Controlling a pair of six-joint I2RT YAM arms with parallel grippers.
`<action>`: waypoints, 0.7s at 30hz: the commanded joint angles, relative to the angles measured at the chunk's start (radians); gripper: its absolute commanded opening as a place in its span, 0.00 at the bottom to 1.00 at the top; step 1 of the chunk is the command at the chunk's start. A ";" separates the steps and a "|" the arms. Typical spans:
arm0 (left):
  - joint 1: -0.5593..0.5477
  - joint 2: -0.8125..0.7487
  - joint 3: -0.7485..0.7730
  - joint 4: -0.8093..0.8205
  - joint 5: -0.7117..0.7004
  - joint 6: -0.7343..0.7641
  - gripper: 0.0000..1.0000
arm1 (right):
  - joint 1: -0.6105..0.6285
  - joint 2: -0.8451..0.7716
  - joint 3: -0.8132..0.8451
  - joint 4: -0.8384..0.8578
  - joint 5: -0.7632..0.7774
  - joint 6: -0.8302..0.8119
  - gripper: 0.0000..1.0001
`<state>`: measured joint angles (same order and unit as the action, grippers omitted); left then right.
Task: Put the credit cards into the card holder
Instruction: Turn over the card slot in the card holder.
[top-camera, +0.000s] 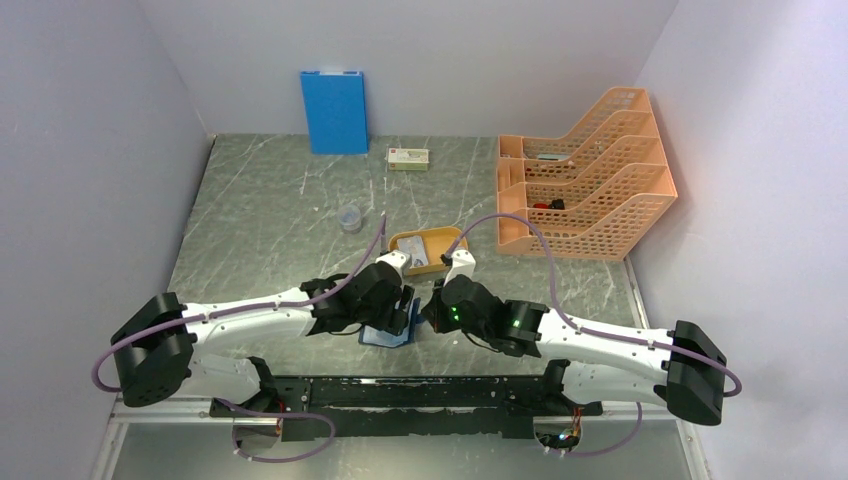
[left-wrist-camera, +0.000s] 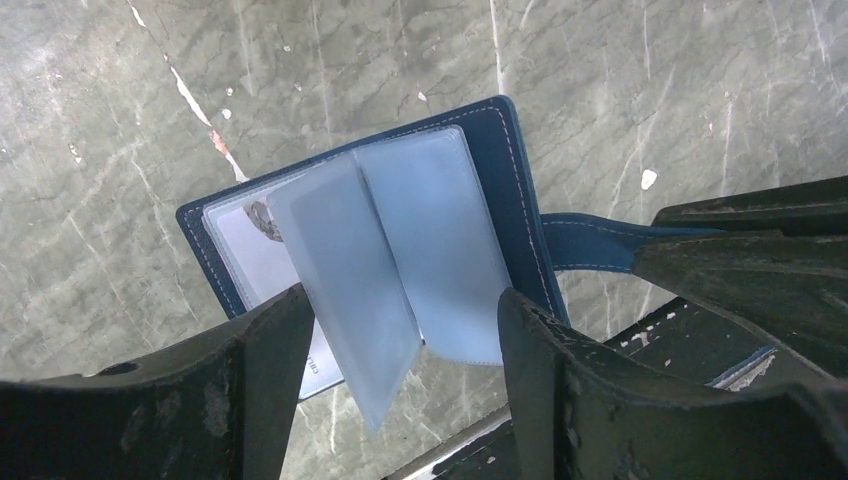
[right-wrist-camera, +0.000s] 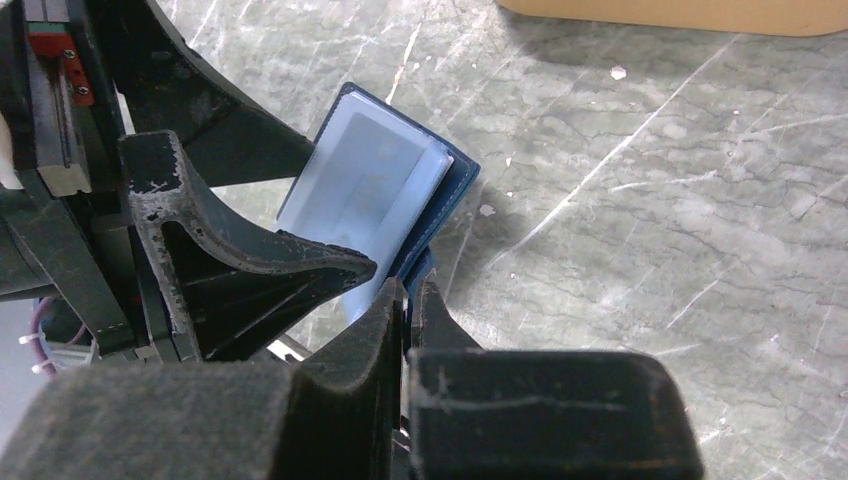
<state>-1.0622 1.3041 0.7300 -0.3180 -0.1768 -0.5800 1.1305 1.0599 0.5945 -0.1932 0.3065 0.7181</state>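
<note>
Nearest us, at the bottom centre of the top view, the two grippers meet over the card holder (left-wrist-camera: 380, 240). It lies open on the table (top-camera: 260, 230) just ahead of the arm bases. The right gripper (right-wrist-camera: 405, 300) is clamped tight on the holder's navy strap (left-wrist-camera: 590, 245), which pins the holder at the right side of the left wrist frame. The left gripper (left-wrist-camera: 405, 300) stands wide and holds nothing, with one finger on each side of the clear sleeve pages. One page stands up loose between the fingers. The holder's spine runs up and down that frame, in line with the gap between the fingers. A pale card shows behind the left-hand sleeve, but its print is too blurred to read.

A little farther off, just above the grippers in the top view, sits the orange tray (top-camera: 432, 232) with credit cards (top-camera: 418, 253) in it. We judge the free left gripper should fetch the next card. The tray lies close by and straight up the frame from it, while the right gripper's hold steadies the holder for the insertion.
</note>
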 joint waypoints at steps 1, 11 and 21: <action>-0.006 -0.007 0.014 0.038 0.024 0.002 0.71 | -0.010 -0.021 0.000 -0.005 0.014 -0.001 0.00; -0.005 0.013 0.009 0.070 0.053 -0.006 0.63 | -0.024 -0.033 -0.046 -0.039 0.036 0.046 0.00; -0.006 0.030 -0.001 0.079 0.053 -0.020 0.61 | -0.067 0.009 -0.093 -0.128 0.046 0.135 0.01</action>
<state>-1.0622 1.3266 0.7300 -0.2775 -0.1436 -0.5903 1.0878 1.0485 0.5144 -0.2615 0.3294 0.7994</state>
